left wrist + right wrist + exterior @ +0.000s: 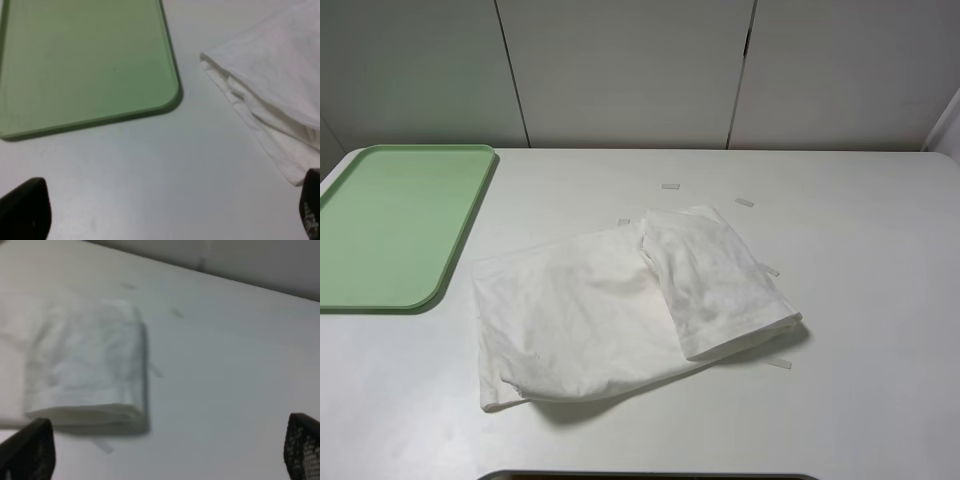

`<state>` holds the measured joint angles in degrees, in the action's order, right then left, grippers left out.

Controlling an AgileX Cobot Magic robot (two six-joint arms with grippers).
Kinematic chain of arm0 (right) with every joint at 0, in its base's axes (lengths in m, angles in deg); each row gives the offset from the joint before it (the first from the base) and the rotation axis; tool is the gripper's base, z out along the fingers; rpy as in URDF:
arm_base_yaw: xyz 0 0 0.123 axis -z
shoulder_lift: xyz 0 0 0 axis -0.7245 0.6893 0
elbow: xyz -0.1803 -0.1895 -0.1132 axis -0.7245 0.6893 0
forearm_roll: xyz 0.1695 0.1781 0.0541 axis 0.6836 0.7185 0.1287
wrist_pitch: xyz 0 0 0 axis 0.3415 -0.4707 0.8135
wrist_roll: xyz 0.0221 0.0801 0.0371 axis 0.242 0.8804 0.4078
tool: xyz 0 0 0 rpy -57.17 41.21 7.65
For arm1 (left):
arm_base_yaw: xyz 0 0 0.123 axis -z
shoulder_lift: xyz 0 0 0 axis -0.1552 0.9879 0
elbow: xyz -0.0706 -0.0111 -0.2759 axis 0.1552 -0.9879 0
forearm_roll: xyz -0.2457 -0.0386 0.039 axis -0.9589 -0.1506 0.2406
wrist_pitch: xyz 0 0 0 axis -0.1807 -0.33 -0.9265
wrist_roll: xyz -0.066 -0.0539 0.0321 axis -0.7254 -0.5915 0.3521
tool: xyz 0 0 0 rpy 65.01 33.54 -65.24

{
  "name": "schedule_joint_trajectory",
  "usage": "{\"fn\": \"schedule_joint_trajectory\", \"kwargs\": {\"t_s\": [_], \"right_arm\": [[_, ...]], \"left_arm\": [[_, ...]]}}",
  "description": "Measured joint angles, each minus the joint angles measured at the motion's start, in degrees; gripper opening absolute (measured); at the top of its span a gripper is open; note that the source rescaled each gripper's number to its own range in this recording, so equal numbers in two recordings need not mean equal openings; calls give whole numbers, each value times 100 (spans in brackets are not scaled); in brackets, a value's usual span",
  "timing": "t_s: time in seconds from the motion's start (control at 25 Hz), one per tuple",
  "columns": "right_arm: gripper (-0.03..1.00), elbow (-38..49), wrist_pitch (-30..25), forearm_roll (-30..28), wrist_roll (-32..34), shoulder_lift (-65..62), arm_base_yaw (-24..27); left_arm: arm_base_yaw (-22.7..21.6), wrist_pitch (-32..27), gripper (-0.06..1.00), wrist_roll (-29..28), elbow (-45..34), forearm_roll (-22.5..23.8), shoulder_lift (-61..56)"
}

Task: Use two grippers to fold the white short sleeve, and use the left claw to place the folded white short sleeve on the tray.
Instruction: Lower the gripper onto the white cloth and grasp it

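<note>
The white short sleeve (620,310) lies partly folded and rumpled in the middle of the white table, with one flap (715,280) doubled over its right side. No lettering shows. The pale-green tray (390,225) lies empty at the far left. Neither arm shows in the exterior high view. In the left wrist view the left gripper (167,217) is open and empty above bare table, between the tray's near corner (165,95) and the shirt's edge (270,100). In the right wrist view the right gripper (165,452) is open and empty, just off the folded flap (85,365).
Small whitish tape strips lie on the table around the shirt: one behind it (670,186), one at the back right (745,202), one by its front right corner (778,363). A pale panelled wall (630,70) stands behind the table. A dark edge (650,476) shows at the table's front.
</note>
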<state>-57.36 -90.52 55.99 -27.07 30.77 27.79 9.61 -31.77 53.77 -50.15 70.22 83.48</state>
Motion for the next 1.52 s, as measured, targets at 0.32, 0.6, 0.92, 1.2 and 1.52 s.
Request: {"fn": "schedule_joint_trajectory", "kwargs": {"t_s": [0.32, 0.6, 0.92, 1.2, 1.52], "right_arm": [[100, 0, 6, -4, 0, 0, 1049], [100, 0, 6, -4, 0, 0, 1064], [100, 0, 6, 70, 0, 0, 1064], [100, 0, 6, 593, 18, 0, 1064], [100, 0, 6, 558, 41, 0, 1064]], "left_arm": [[0, 0, 100, 0, 0, 0, 0], [0, 0, 100, 0, 0, 0, 0], [0, 0, 100, 0, 0, 0, 0], [0, 0, 100, 0, 0, 0, 0], [0, 0, 100, 0, 0, 0, 0]]}}
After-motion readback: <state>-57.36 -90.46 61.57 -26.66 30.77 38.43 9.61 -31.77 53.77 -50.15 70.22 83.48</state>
